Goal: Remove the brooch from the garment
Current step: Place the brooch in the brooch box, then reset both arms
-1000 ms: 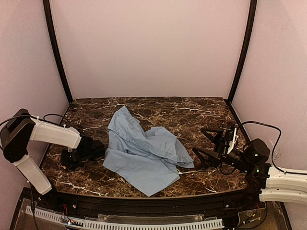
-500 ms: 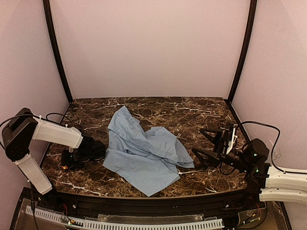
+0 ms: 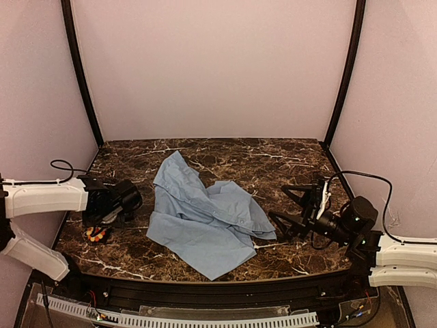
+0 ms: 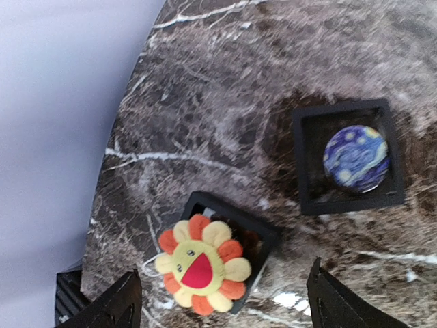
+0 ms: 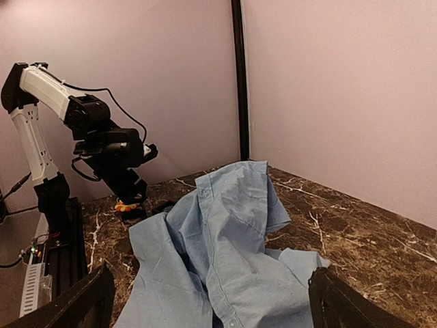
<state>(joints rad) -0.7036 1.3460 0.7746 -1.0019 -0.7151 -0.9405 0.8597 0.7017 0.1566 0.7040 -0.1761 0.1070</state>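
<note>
The brooch [image 4: 200, 264], a plush flower with orange and yellow petals and a red mouth, lies on a small black square pad [image 4: 258, 231] near the table's left edge. It shows as a small orange spot [image 3: 97, 234] from above and also in the right wrist view [image 5: 124, 205]. My left gripper [image 4: 222, 304] hangs open just above it, not touching it [image 3: 101, 217]. The garment [image 3: 205, 219], a light blue shirt, lies crumpled mid-table, apart from the brooch. My right gripper [image 3: 281, 205] stands open at the shirt's right edge [image 5: 208, 301], empty.
A second black square pad [image 4: 347, 158] holding a round blue badge [image 4: 356, 157] sits beside the brooch's pad. Dark marble table [image 3: 273, 164] with pink walls and black corner posts [image 3: 345, 75]. The table's left edge [image 4: 116, 171] runs close to the brooch.
My left gripper has opened, let go of the brooch and lifted back toward the left, leaving it on the black pad. The right arm has shifted slightly; the shirt has not moved.
</note>
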